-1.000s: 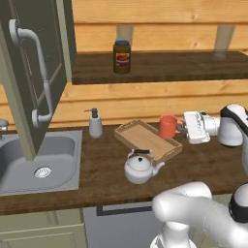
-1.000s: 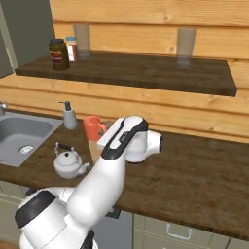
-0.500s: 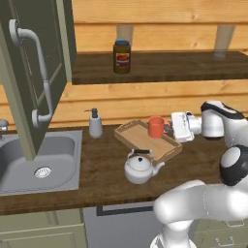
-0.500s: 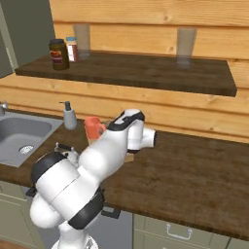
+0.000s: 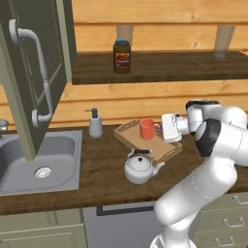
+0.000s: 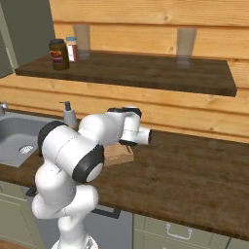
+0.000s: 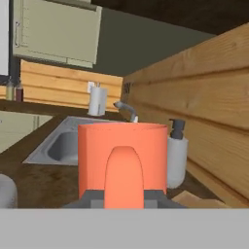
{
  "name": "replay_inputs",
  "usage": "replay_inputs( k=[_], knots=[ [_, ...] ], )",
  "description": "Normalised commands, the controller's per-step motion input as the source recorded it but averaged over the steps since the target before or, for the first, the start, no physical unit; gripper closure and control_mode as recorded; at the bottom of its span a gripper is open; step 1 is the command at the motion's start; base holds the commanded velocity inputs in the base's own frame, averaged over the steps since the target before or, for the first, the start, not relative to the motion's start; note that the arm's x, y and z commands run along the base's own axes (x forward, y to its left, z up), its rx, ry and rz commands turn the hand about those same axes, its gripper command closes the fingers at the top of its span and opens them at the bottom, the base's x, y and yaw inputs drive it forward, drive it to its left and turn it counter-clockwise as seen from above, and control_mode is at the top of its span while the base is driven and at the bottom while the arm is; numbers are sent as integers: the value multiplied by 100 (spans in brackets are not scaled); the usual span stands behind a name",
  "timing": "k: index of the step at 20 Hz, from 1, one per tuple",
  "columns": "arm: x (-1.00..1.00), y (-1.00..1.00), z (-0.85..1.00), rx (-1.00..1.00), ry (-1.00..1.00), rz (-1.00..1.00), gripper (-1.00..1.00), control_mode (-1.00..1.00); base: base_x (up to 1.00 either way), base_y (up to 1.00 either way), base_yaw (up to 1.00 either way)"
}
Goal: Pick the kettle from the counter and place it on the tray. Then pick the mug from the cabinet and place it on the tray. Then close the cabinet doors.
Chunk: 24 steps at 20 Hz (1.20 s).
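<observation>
The orange-red mug (image 5: 147, 129) hangs over the middle of the light-wood tray (image 5: 164, 151); whether it touches the tray I cannot tell. My gripper (image 5: 156, 130) reaches in from the right and is shut on the mug (image 7: 123, 151), whose handle faces the hand camera between the fingertips (image 7: 92, 197). The silver kettle (image 5: 139, 167) stands on the dark counter (image 5: 101, 174) just in front of the tray. One sage-green cabinet door (image 5: 41, 72) hangs open at the left. In the right base view my arm hides most of the tray (image 6: 120, 154).
A steel sink (image 5: 38, 160) lies at the left, with a white soap dispenser (image 5: 95, 124) to the right of it beside the tray. A dark jar (image 5: 122, 56) stands on the wooden shelf (image 5: 184, 65) above. Low cupboards (image 5: 227, 223) run under the counter.
My arm has swung left with the mug, bringing it from beside the tray's right end to over the tray. The kettle has not moved.
</observation>
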Motion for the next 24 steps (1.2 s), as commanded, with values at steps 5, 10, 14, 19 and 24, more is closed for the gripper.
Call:
replay_inputs(
  k=[5, 10, 14, 19, 24],
  knots=[
    [49, 8, -31, -2, 0, 0, 100, -100, 0, 0, 0],
    [46, 0, -38, -1, 0, 0, 100, -100, 0, 0, 0],
    [35, 0, -39, 0, 0, 1, 100, -100, 0, 0, 0],
    [33, 0, -27, 0, 0, 0, 100, -100, 0, 0, 0],
    [44, 0, -22, 0, 0, 0, 100, -100, 0, 0, 0]
  ],
)
